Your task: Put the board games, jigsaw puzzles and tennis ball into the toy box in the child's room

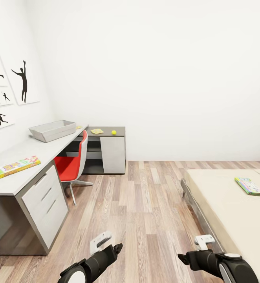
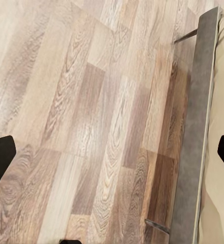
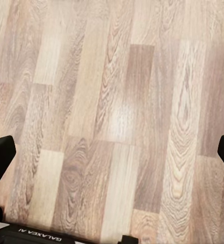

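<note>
I'm standing in the child's room with nothing collected yet, so I judge this the approach stage: choosing the first toy and driving to it. The toy box (image 1: 53,130) sits on the desk (image 1: 16,163) against the left wall, and I can't see anything inside it from here. One board game (image 1: 16,166), a flat yellow, green and red box, lies on the near end of the desk, well apart from the toy box. On the lower dark side table beyond the red chair (image 1: 72,162) I see one jigsaw puzzle (image 1: 96,131) and the tennis ball (image 1: 114,132) near it; a small yellowish patch just past the toy box may be the second puzzle, but it is too small to tell. On the bed (image 1: 232,212) to my right lies another board game (image 1: 249,185) with a green edge; the third I can't pick out.

The next move, as I judge it, calls for rolling the base toward either the bed or the desk, then raising an arm.

Both arms hang low over the wood-plank floor (image 1: 145,204). The left claw (image 2: 112,152) is spread wide, its dark tips at the edges of its wrist view with only floor and the bed's grey frame between them, gripping nothing. The right claw (image 3: 112,152) is likewise released wide over bare planks, touching nothing.
</note>
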Robot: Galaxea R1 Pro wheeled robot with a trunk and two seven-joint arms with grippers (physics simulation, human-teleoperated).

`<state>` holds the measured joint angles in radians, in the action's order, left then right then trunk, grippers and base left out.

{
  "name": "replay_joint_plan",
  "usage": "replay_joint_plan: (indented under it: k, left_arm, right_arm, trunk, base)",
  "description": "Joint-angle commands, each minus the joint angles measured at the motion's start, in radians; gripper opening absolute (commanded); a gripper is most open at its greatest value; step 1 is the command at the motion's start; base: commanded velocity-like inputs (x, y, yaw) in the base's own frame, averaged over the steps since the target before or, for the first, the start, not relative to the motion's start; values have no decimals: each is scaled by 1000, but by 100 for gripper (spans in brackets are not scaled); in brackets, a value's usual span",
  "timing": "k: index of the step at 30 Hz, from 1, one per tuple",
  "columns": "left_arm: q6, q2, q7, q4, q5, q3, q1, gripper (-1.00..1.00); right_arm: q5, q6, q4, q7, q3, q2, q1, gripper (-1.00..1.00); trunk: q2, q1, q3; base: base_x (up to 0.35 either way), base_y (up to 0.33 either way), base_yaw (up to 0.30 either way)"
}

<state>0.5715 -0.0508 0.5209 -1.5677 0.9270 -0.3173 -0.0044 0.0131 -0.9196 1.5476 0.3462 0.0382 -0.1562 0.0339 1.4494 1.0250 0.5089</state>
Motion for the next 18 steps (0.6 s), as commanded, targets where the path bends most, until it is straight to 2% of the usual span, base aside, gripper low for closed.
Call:
replay_joint_plan:
  k: [1,18]
  left_arm:
    - [1,0,10,-2,10,0,0,100]
    - [1,-1,10,-2,11,-2,0,100]
  right_arm:
    - [1,-4,0,2,2,1,1,100]
    - [2,-3,-1,1,3,2,0,100]
  trunk:
    - [1,0,1]
    - [1,0,1]
  base:
    - [0,0,0]
    - [-15,-4,0]
